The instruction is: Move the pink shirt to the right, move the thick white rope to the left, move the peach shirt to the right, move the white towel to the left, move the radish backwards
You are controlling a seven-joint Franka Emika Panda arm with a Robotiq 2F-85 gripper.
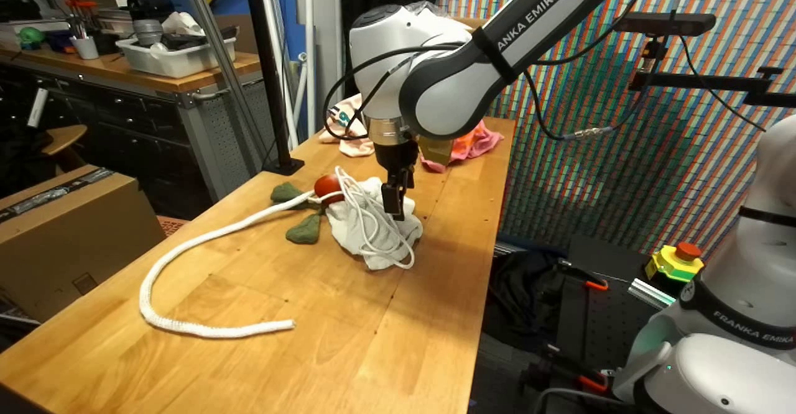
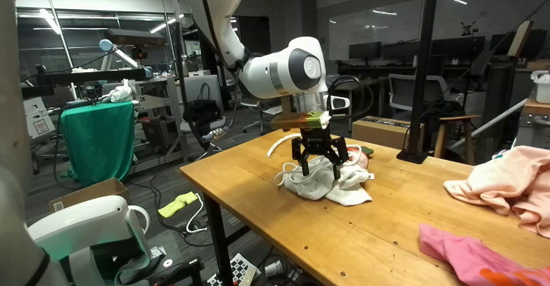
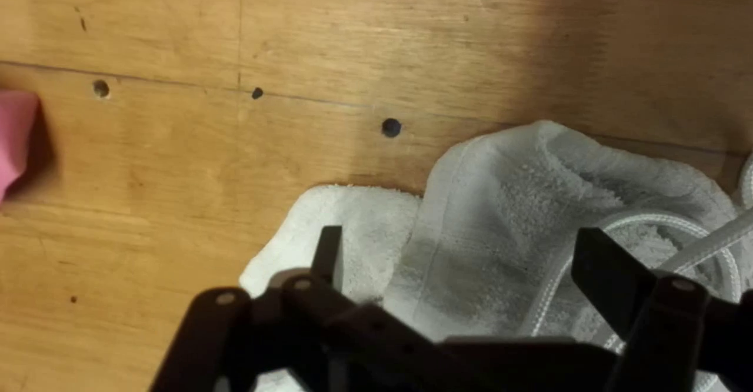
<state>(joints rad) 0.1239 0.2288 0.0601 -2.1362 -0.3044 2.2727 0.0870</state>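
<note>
Gripper (image 2: pixel 321 171): it is hanging straight down and spreading its jaws wide, holding nothing; probably it is standing so to pinch cloth from two sides.
Towel (image 2: pixel 316 187): it is lying crumpled directly beneath the gripper, with one flap spreading on the table (image 2: pixel 386 219); whether the jaws are touching it, the views are not telling.
String (image 3: pixel 712 243): thin loops are resting upon the towel, one passing below a jaw, so a closing grip could be catching them together with the cloth.
Radish (image 1: pixel 328 188): it is lying just beside the towel, its leaves (image 1: pixel 303 229) pointing away; probably it is being left for the last step.
Rope (image 1: pixel 205 329): it is curving from near the radish along the table, so its move is looking finished.
Pink shirt (image 2: pixel 477 256): it is lying well apart from the towel, on the opposite side from the rope, suggesting a finished move.
Peach shirt (image 2: pixel 511 178): it is lying heaped near the pink one; since both are seemingly placed, the towel step is presumably beginning.
</note>
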